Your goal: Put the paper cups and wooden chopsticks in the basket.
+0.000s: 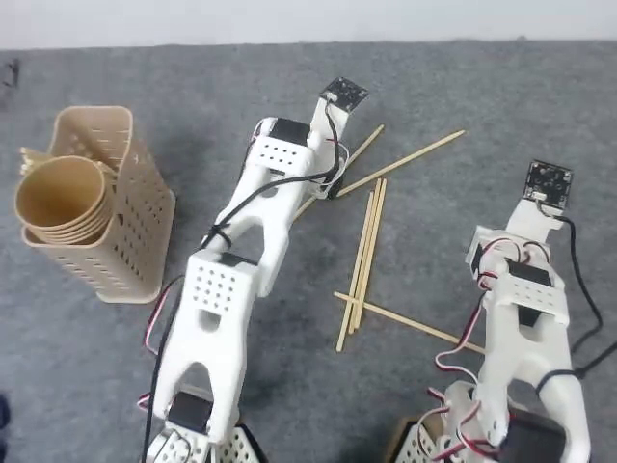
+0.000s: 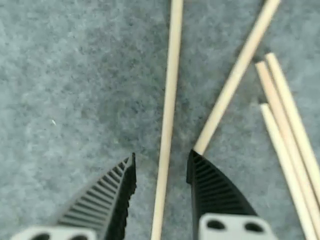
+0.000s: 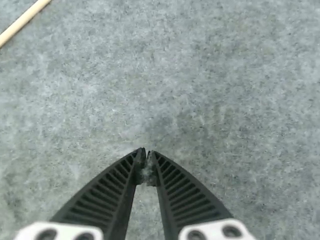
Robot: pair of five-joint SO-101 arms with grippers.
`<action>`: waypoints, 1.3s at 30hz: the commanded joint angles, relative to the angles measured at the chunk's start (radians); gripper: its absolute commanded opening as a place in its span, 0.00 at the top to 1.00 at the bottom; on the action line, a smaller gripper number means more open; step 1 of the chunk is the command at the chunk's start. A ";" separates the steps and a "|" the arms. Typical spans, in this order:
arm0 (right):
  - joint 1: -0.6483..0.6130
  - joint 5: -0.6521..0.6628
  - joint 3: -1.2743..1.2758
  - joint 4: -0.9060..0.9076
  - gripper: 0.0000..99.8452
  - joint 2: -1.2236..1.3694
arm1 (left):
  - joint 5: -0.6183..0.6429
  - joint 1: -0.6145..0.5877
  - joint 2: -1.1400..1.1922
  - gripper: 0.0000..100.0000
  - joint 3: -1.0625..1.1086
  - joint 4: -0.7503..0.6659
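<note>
On grey carpet (image 3: 225,75), left pincer (image 2: 162,156) narrowly parted astride 1 chopstick (image 2: 170,90); right pincer (image 3: 146,159) closed.

A nested stack of tan paper cups (image 1: 63,198) sits inside the upright beige slotted plastic basket (image 1: 140,231). Pale wooden chopsticks (image 1: 364,253) lie scattered flat well apart from it, several parallel, one crossing them.

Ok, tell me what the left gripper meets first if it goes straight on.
The left gripper would likely meet the wooden chopstick lying between its open fingers, then the grey carpet; depth is unclear.
</note>
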 commanded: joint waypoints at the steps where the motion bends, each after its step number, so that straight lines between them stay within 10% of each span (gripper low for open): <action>1: -0.008 -0.002 -0.003 -0.019 0.99 -0.031 | -0.023 0.034 0.068 0.84 -0.183 0.061; 14: -0.008 -0.002 -0.003 -0.019 0.99 -0.030 | -0.110 0.041 0.322 0.98 -0.624 0.301; 39: -0.010 -0.002 -0.003 -0.019 0.99 -0.027 | -0.021 0.035 0.330 0.85 -0.642 0.393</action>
